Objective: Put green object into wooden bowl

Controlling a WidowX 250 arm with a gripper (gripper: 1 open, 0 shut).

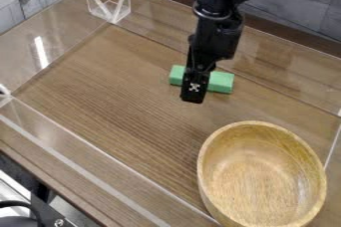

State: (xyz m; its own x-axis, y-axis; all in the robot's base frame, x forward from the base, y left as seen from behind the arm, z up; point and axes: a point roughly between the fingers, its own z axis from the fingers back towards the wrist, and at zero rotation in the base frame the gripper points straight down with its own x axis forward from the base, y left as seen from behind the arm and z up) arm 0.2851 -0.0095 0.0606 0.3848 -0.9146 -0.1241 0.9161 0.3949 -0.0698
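Observation:
The green object point(222, 82) is a small flat mint-green block lying on the wooden tabletop, near the middle and towards the back. My black gripper point(198, 80) points straight down over it and is open. One finger point(194, 86) stands in front of the block's middle and hides part of it. The other finger is hidden behind. I cannot tell if the fingers touch the block. The wooden bowl point(262, 176), large, round and light tan, sits empty at the front right, well apart from the block.
Low clear acrylic walls point(80, 161) fence the wooden tabletop point(107, 92) on all sides. A clear plastic stand point(107, 5) sits at the back left corner. The bowl lies close to the front right wall.

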